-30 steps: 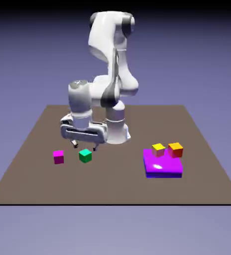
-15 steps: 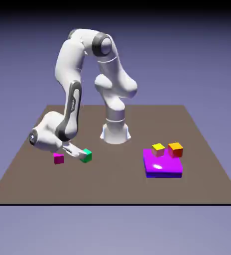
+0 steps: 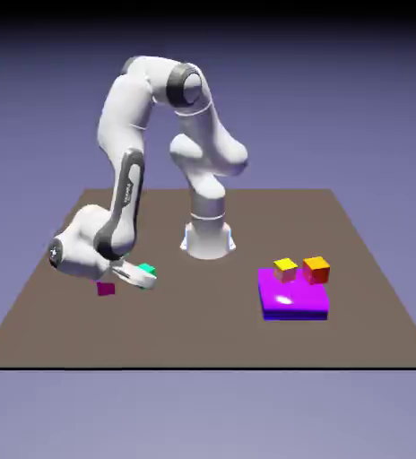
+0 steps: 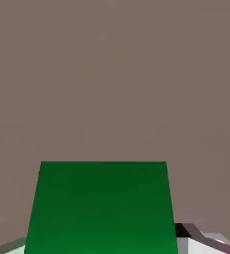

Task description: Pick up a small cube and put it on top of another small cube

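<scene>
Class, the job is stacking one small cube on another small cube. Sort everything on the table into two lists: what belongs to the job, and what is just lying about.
Belongs to the job:
- green cube, gripped in the end effector
- magenta cube, on the table beside the arm

Just lying about:
- yellow cube
- orange cube
- purple block

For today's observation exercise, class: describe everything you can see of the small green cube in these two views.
The green cube is small, plain and evenly coloured, with flat matte faces and sharp edges, no markings. The gripper is shut on it, at the low end of the bent white arm. In the hand view it fills the lower middle, one face square-on, a grey fingertip showing at its lower right. In the exterior view only part of it shows past the hand, just above the brown table, near the magenta cube.
</scene>
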You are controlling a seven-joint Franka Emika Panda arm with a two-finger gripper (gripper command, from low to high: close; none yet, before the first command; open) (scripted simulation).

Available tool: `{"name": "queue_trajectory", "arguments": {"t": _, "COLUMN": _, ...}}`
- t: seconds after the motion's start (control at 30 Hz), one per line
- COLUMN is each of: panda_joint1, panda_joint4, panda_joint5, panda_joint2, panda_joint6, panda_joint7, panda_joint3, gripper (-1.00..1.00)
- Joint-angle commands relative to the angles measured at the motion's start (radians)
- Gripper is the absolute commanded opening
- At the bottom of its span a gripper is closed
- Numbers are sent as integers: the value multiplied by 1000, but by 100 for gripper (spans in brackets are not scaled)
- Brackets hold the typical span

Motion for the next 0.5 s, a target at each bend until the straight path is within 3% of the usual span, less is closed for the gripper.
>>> {"name": "queue_trajectory", "arguments": {"t": 0.0, "panda_joint1": 20, "panda_joint4": 19, "panda_joint5": 8, "panda_joint2": 16, "panda_joint6": -17, "panda_joint7": -14, "panda_joint3": -36, "gripper": -100}}
{"name": "queue_trajectory", "arguments": {"t": 0.47, "panda_joint1": 260, "panda_joint4": 237, "panda_joint5": 93, "panda_joint2": 223, "panda_joint6": -224, "panda_joint7": -144, "panda_joint3": -544, "gripper": -100}}
